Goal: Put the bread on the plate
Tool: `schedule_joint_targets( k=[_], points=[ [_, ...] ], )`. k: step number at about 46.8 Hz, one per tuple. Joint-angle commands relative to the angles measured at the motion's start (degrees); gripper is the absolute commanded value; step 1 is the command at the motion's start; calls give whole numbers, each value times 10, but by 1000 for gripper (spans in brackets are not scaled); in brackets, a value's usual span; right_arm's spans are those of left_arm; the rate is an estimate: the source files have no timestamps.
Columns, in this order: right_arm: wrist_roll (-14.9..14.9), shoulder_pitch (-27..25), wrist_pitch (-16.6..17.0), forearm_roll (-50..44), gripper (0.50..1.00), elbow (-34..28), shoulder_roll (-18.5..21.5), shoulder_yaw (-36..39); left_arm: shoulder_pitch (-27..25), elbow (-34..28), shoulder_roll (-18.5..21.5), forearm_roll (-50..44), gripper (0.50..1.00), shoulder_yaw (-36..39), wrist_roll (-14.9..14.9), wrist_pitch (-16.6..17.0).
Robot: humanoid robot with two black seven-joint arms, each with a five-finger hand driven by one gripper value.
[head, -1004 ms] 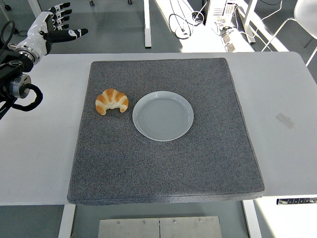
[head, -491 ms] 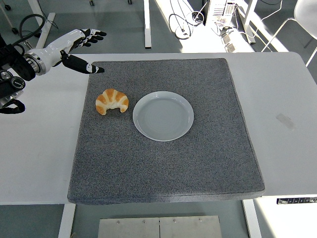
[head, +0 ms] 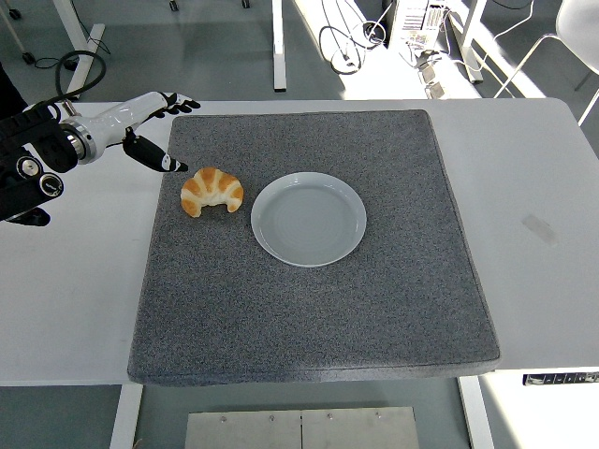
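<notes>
From my seat at the controls, the nearest thing I see is the front edge of the white table (head: pixel 65 318), with a large grey felt mat (head: pixel 318 309) spread over most of it. The near half of the mat is bare.

Farther in, toward the mat's left-centre, lies the croissant (head: pixel 211 190) — golden, curved, its two tips pointing toward me. It sits flat on the mat, down and to the right of my left hand (head: pixel 140 122), near it but not touching. Just beside the croissant, on the side away from the hand, is the pale blue-grey plate (head: pixel 308 218); there is a narrow strip of mat between the bread's right tip and the plate's rim. The plate holds nothing.

The left hand comes in from the left edge, white-shelled with black fingertips, over the mat's far left corner. Its fingers (head: pixel 178 101) are stretched out and spread, reaching along the mat's far edge, while the thumb (head: pixel 154 155) angles down toward the croissant — an open hand, holding nothing, with clear space between the thumb tip and the pastry. The black forearm behind it sits over the bare table to the left of the mat.

Beyond the table I see grey floor, white desk legs and a tangle of cables (head: pixel 351 42).
</notes>
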Motion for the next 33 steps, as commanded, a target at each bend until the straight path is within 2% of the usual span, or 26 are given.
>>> schedule_joint_targets(
  k=[1,15,23,33],
  points=[
    [0,0,0,0,1000,0,0,0,0,-8,-1,8,898,4,13,0],
    [0,0,0,0,1000,0,0,0,2,-10,-30,45,895,21,49,1],
    [0,0,0,0,1000,0,0,0,1,-9,-35,56,893,30,54,1],
    [0,0,0,0,1000,0,0,0,1,-1,-50,88,892,31,79,2]
  ],
)
